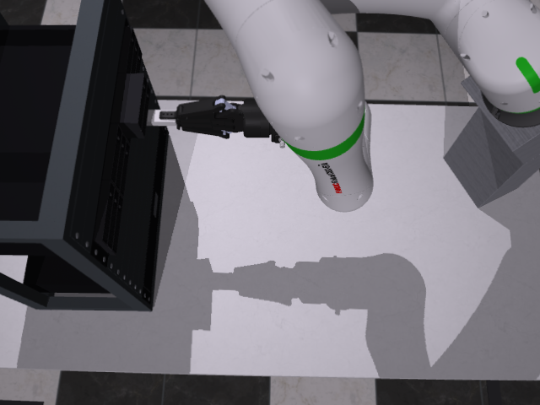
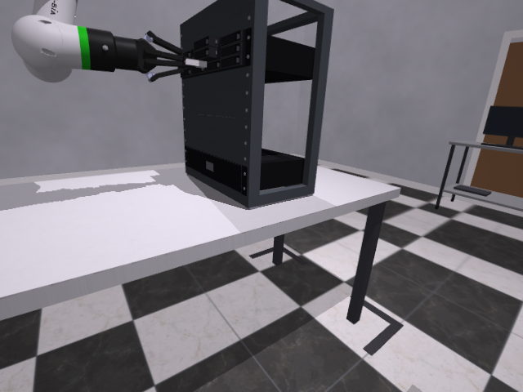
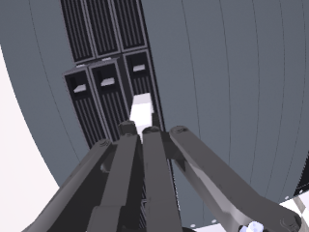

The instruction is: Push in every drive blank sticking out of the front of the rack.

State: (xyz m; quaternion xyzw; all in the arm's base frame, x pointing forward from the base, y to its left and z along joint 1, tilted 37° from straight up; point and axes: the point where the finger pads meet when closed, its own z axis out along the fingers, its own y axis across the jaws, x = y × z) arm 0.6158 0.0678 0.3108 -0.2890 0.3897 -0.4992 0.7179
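The dark rack (image 1: 65, 109) (image 2: 253, 126) (image 3: 217, 72) stands upright on the white table (image 1: 283, 226) (image 2: 105, 228), its front towards the arm. Near its top are rows of ribbed drive blanks (image 2: 220, 46) (image 3: 107, 82). In the overhead view a dark block of blanks (image 1: 132, 105) stands out from the front. My gripper (image 1: 158, 116) (image 2: 196, 63) (image 3: 144, 106) is shut and holds a small white block. It lies level, with the end of the white block against the face of the right-hand blank (image 3: 139, 68) of the lower row.
A black unit (image 2: 215, 168) fills the rack's bottom bay. The robot's grey pedestal (image 1: 488, 157) stands at the table's right side. The table edge (image 2: 211, 248) runs close to the rack's foot. A side desk with a monitor (image 2: 502, 122) stands far off.
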